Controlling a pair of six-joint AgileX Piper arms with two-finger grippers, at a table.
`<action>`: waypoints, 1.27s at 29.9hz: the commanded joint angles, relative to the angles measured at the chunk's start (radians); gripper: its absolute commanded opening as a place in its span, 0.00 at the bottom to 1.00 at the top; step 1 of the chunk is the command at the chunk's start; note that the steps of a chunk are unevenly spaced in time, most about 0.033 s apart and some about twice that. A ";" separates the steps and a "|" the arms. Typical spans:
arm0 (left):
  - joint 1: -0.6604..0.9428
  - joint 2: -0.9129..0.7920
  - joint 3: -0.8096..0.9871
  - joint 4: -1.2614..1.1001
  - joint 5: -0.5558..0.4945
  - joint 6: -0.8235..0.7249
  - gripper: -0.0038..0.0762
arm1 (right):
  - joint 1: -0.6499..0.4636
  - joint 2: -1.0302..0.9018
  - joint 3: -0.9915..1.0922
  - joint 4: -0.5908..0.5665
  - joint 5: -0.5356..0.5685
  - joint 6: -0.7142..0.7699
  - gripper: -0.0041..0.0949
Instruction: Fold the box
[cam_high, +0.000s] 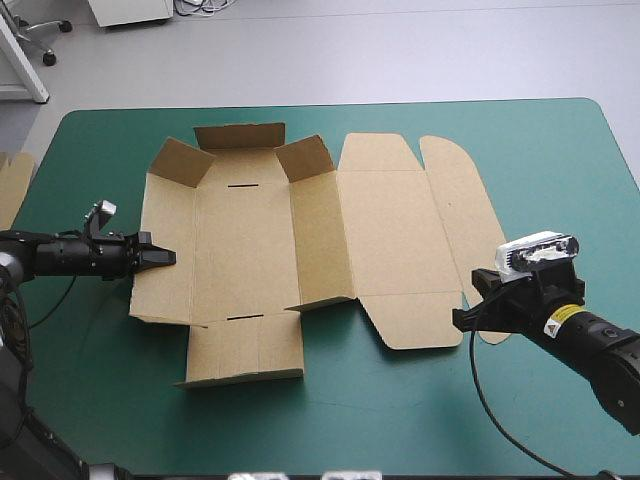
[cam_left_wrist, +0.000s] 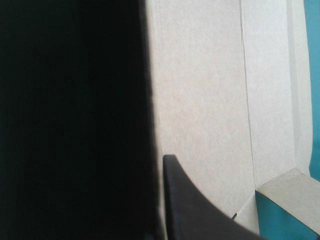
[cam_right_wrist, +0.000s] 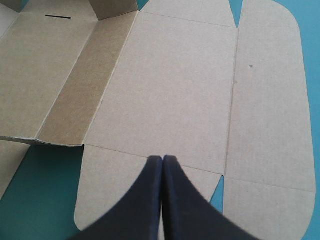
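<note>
Teal-green cover (cam_high: 560, 170) bears the brown box (cam_high: 400, 240) — right gripper (cam_right_wrist: 162, 160) clenched over its right flap; left gripper (cam_high: 168, 258) at its left edge — grip impossible to tell.

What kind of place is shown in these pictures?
Probably a robotics lab or test bench: the left gripper and the right gripper reach over a table with a teal-green cover, where a cut brown box lies mostly unfolded.

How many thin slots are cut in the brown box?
2, both in the box: the far slot beside the far flap, the near slot beside the near flap. None seems hidden.
</note>
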 joint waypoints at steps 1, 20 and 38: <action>-0.033 -0.089 -0.106 0.004 0.109 -0.043 0.03 | -0.004 0.002 -0.036 -0.016 -0.065 -0.002 0.02; -0.594 -0.113 -0.631 0.783 0.029 -0.316 0.03 | -0.004 0.002 -0.036 -0.047 -0.065 0.003 0.02; -1.008 -0.229 -0.669 1.338 -0.073 -0.455 0.03 | -0.004 0.002 -0.036 -0.042 -0.057 -0.032 0.02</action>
